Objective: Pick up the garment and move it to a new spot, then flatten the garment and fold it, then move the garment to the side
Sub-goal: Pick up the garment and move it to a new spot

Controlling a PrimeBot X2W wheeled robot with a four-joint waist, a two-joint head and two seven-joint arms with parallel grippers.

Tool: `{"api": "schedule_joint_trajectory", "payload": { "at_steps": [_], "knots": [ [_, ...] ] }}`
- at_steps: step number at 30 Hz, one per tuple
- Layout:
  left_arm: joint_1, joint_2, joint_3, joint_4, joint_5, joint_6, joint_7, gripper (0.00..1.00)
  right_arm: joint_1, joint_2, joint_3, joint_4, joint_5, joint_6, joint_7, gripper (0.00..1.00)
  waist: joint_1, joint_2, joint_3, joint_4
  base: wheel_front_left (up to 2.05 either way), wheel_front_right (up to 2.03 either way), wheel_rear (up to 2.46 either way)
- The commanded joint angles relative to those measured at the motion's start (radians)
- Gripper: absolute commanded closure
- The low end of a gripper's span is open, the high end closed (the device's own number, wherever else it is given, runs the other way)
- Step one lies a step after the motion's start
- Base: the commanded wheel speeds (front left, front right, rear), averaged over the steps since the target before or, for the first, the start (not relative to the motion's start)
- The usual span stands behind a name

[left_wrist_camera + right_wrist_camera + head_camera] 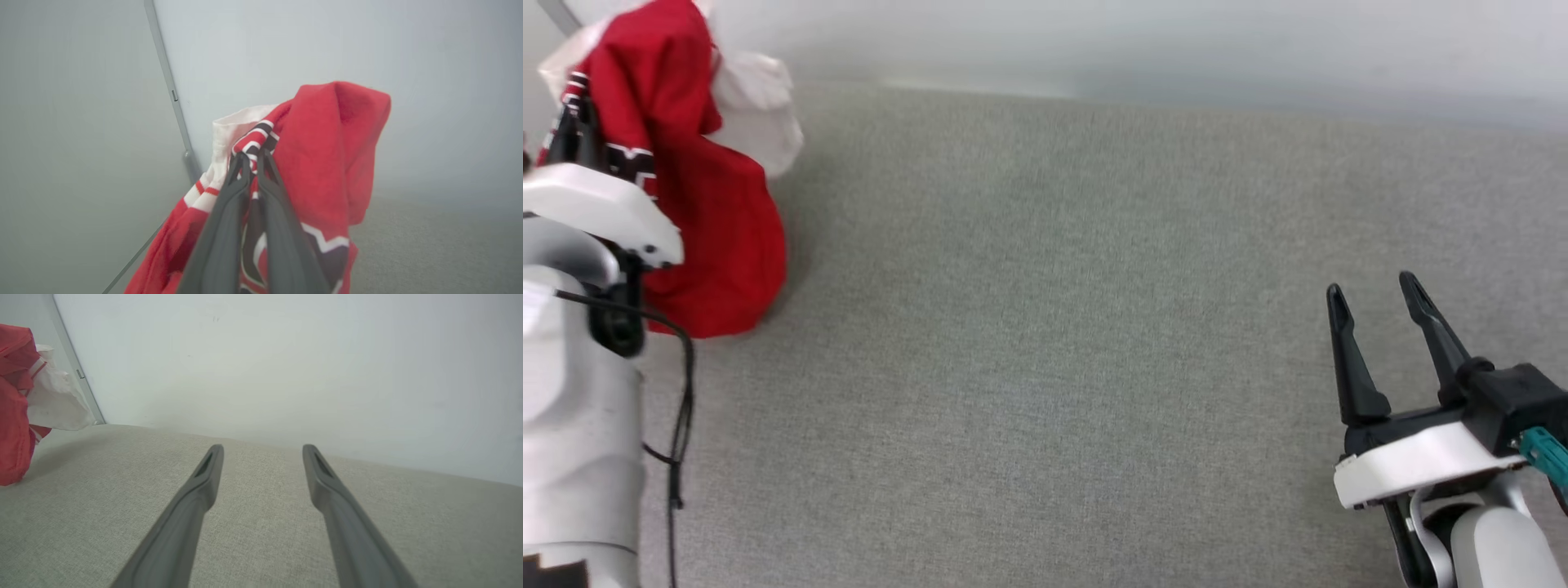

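The garment, a red jersey with white red-striped sleeves and black white-edged lettering, hangs bunched at the far left of the grey surface, its lower folds resting on the cloth. My left gripper is shut on a fold of the garment near a striped sleeve. In the head view that gripper is dark and half hidden against the fabric above its white wrist. My right gripper stands open at the lower right, well away from the shirt. The garment also shows at the far left beyond my open right gripper.
A pale wall runs along the far edge of the grey fabric surface. A thin metal strip marks a wall corner behind the shirt. A black cable hangs beside my left forearm.
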Motion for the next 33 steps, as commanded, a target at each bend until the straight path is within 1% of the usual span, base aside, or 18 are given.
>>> {"api": "schedule_joint_trajectory", "payload": {
  "at_steps": [1,8,12,16,22,26,27,30,33],
  "knots": [
    [0.017,-0.014,-0.009,-0.011,0.004,0.002,-0.014,1.0,0.018,0.005,-0.008,-0.002,-0.002,0.0,0.002,0.0,0.0,0.0,-0.044,-0.007,0.0,0.0,0.0],
    [0.093,-0.099,-0.059,-0.086,0.005,-0.012,-0.066,1.0,0.082,0.015,-0.03,0.0,0.003,0.0,0.009,0.0,0.0,0.0,-0.137,-0.054,0.0,0.0,0.0],
    [0.153,-0.151,-0.095,-0.166,0.006,-0.018,-0.08,1.0,0.11,0.016,-0.039,-0.009,0.008,0.0,0.015,0.0,0.0,0.0,-0.168,-0.096,0.0,0.0,0.0],
    [0.219,-0.202,-0.135,-0.264,0.0,-0.025,-0.084,1.0,0.13,0.017,-0.041,-0.02,0.02,0.0,0.023,0.0,0.0,0.0,-0.177,-0.142,0.0,0.0,0.0],
    [0.329,-0.27,-0.201,-0.436,-0.003,-0.024,-0.081,1.0,0.137,0.017,-0.042,-0.03,0.036,0.0,0.025,0.0,0.0,0.0,-0.161,-0.214,0.0,0.0,0.0],
    [0.41,-0.304,-0.277,-0.532,-0.016,-0.028,-0.07,1.0,0.134,0.017,-0.045,-0.03,0.041,0.0,0.021,0.0,0.0,0.0,-0.139,-0.244,0.0,0.0,0.0],
    [0.426,-0.308,-0.295,-0.549,-0.015,-0.022,-0.066,1.0,0.128,0.017,-0.044,-0.033,0.043,0.0,0.019,0.0,0.0,0.0,-0.129,-0.251,0.0,0.0,0.0],
    [0.472,-0.319,-0.363,-0.576,-0.028,-0.025,-0.049,1.0,0.106,0.017,-0.047,-0.033,0.05,0.0,0.014,0.0,0.0,0.0,-0.094,-0.265,0.0,0.0,0.0],
    [0.51,-0.325,-0.439,-0.566,-0.029,-0.021,-0.024,1.0,0.091,0.017,-0.039,-0.026,0.056,0.0,0.005,0.0,0.0,0.0,-0.059,-0.274,0.0,0.0,0.0]
  ]
}}
